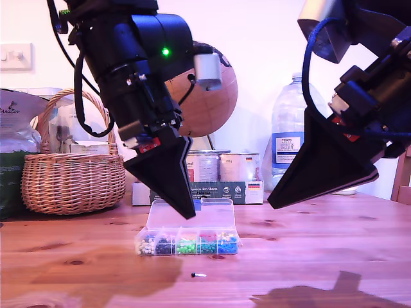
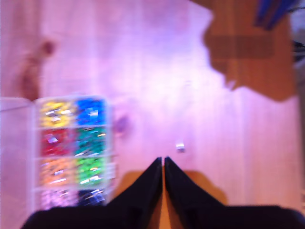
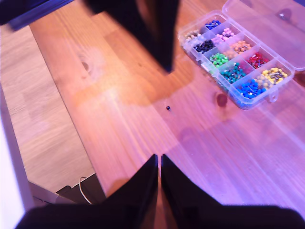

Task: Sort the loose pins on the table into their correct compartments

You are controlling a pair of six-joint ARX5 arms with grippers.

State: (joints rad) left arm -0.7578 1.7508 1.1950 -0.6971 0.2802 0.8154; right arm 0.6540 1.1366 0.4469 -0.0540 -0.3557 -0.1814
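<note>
On the tabletop: a reddish-brown pine wood table (image 1: 334,256) with dark knots carries a clear plastic compartment box (image 1: 186,244), its lid (image 1: 189,215) folded open behind it.
Compartments: two rows of small sections (image 3: 238,64) hold ball-headed pins sorted by colour, among them white, black, green, red, blue, yellow, orange and pink.
Loose pin: one tiny dark-headed pin with a thin metal shaft (image 1: 198,274) lies flat on the bare wood just in front of the box, apart from it; nothing touches it.
First gripper: my first gripper (image 1: 191,212), a black wedge, hangs point down above the box's front edge, clear of the table, its jaws pressed together and holding nothing.
Second gripper: my second gripper (image 1: 273,204) hangs at the exterior view's right, well apart from the box and the pin, angled towards them, jaws together and empty.
Shadows: both arms cast dark patches on the wood in front of the box.
Behind: a woven wicker basket (image 1: 72,173) at the exterior view's left, a brown wooden globe (image 1: 205,96), metal tins (image 1: 212,168) in a dark green cardboard tray (image 1: 212,190), and a clear plastic water bottle (image 1: 287,138).
</note>
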